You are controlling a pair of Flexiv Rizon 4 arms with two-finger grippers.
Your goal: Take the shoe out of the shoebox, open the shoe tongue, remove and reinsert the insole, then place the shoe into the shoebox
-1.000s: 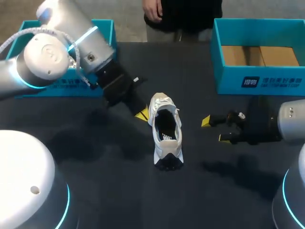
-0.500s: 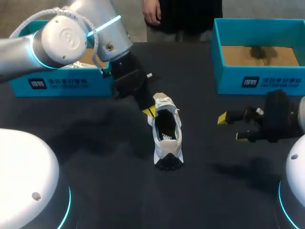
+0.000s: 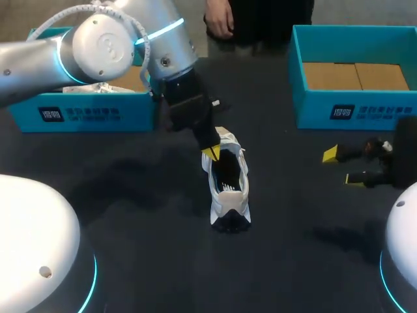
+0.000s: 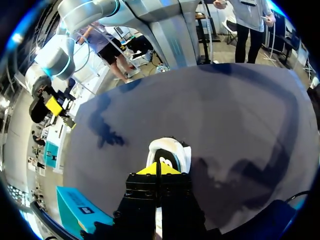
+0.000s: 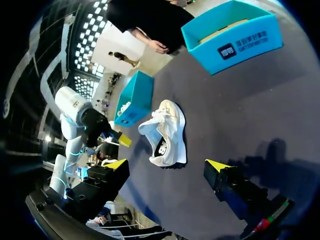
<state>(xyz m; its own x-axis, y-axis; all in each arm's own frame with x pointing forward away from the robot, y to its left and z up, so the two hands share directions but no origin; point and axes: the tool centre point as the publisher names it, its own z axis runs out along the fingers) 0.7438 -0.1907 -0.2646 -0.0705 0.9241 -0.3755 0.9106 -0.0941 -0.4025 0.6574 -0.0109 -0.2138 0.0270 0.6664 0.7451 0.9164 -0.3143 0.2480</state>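
Though dark, table [image 3: 163, 261] with white shoe [image 3: 229, 189], left shoebox [image 3: 78, 114], right shoebox [image 3: 355, 107].

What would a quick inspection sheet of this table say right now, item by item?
Surface: dark table, bare around the shoe.
Job's things: white shoe standing on its sole mid-table, outside both boxes; left box and right box, both teal and open, at the far edge. The right one shows brown cardboard inside.
Clutter: nothing seen.
Grippers: left fingers pressed together at the rim of the shoe's opening; whether they pinch anything cannot be told. Right fingers spread open, apart from the shoe, holding nothing.
Cables: pale cable looping over the left arm, clear of the table.
Surroundings: nothing seen reaching over the table.
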